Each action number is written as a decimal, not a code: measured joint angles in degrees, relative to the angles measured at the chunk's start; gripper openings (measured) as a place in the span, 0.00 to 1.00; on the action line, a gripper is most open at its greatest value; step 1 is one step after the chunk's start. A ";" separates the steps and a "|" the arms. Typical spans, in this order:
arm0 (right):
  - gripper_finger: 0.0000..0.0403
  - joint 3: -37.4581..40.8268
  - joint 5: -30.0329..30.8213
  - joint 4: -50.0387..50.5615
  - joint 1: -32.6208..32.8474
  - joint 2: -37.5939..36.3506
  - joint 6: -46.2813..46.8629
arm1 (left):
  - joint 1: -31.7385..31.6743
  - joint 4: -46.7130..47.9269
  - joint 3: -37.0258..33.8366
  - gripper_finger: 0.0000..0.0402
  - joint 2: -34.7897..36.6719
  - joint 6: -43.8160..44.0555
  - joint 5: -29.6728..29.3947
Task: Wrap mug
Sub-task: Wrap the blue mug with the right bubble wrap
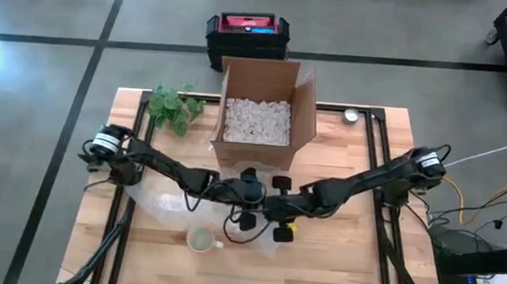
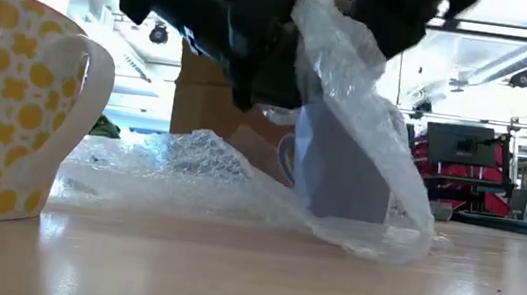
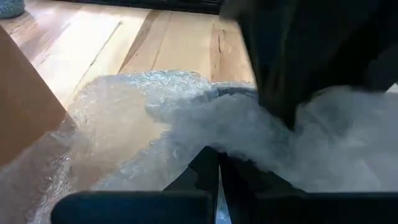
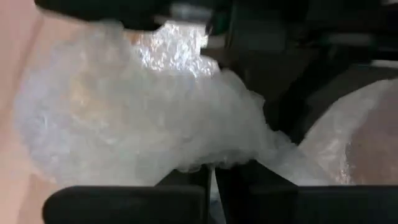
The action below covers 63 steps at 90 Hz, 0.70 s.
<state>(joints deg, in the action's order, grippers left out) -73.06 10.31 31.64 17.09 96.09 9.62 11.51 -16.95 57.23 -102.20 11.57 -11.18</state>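
On your far left, a green plant lies at the far edge of the wooden table, just left of the open cardboard box filled with white packing peanuts. Your left arm reaches in from the left edge toward the middle of the table, and a sheet of bubble wrap trails beneath it across the wood. A cream mug stands uncovered near the front edge, just near of the arms; in the low view it is the yellow-patterned one close on the left.

Your left gripper has its fingers pressed together on a fold of the bubble wrap, pinching it near the table's centre. In the low view the wrap is lifted up and draped over a grey mug that stands upright on the table, its handle toward the left, in front of the box; that mug is the one under the plastic, between the two grippers.

Your right gripper meets the left one at the centre, its fingers likewise closed on the bubble wrap, holding a bunched edge. Your right arm runs back to the right edge of the table. A small yellow thing lies just below the grippers, too small for you to identify. A small round object sits far right of the box, and a black and red case is on the floor beyond the table
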 joint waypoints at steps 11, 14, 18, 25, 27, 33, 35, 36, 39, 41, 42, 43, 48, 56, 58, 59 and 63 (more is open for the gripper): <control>0.07 -0.94 0.20 4.58 0.01 -1.52 0.81 | 0.00 0.05 0.00 0.00 -0.02 -0.26 0.07; 0.09 -1.01 0.21 5.83 0.01 -2.12 1.26 | 0.00 0.11 0.00 0.00 -0.02 -0.34 0.11; 0.12 -1.06 0.18 7.06 -0.10 -2.96 1.44 | 0.00 0.11 0.00 0.00 -0.02 -0.35 0.12; 0.18 -1.09 0.21 9.80 -0.25 -4.87 1.32 | 0.00 0.13 0.00 0.00 -0.02 -0.37 0.17; 0.19 -1.09 0.24 10.39 -0.27 -5.30 1.20 | 0.02 0.15 0.00 0.00 -0.02 -0.37 0.17; 0.23 -1.07 0.30 10.31 -0.38 -6.62 -0.52 | 0.02 0.07 0.00 0.00 -0.02 -0.37 0.20; 0.24 -1.07 0.31 9.75 -0.42 -6.85 -0.93 | 0.02 0.02 0.00 0.00 -0.02 -0.37 0.20; 0.25 -1.07 0.28 9.39 -0.51 -6.91 -1.27 | 0.02 0.02 0.00 0.00 -0.02 -0.37 0.20; 0.26 -1.03 0.25 7.89 -0.79 -6.98 -1.88 | 0.02 -0.04 0.00 0.00 -0.02 -0.37 0.21; 0.26 -0.89 0.15 6.67 -0.94 -6.99 -2.34 | 0.02 -0.04 0.00 0.00 -0.02 -0.37 0.22; 0.26 -0.74 0.04 6.02 -1.06 -6.96 -2.46 | 0.02 -0.04 0.00 0.00 -0.02 -0.37 0.22; 0.26 -0.59 -0.13 5.42 -1.19 -6.85 -2.59 | 0.02 -0.04 0.00 0.00 -0.02 -0.37 0.22; 0.25 0.57 -2.06 3.18 -2.16 -5.59 -2.81 | 0.02 -0.04 0.00 0.00 -0.02 -0.37 0.22; 0.21 3.07 -4.77 1.02 -3.66 -1.73 -2.76 | 0.02 0.01 0.00 0.00 -0.03 -0.35 0.23; 0.19 3.47 -4.71 0.66 -3.87 -0.81 -2.76 | 0.02 0.45 -0.03 0.00 -0.06 -0.36 0.22; 0.18 3.60 -4.65 0.52 -3.98 -0.41 -2.77 | 0.02 0.58 -0.08 0.00 -0.08 -0.37 0.21; 0.15 3.85 -4.63 0.26 -4.38 0.87 -2.80 | 0.02 0.52 -0.17 0.00 -0.11 -0.46 0.23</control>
<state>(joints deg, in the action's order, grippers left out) -69.21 5.68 31.90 12.71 96.96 6.82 11.53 -16.43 57.06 -102.30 11.11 -10.95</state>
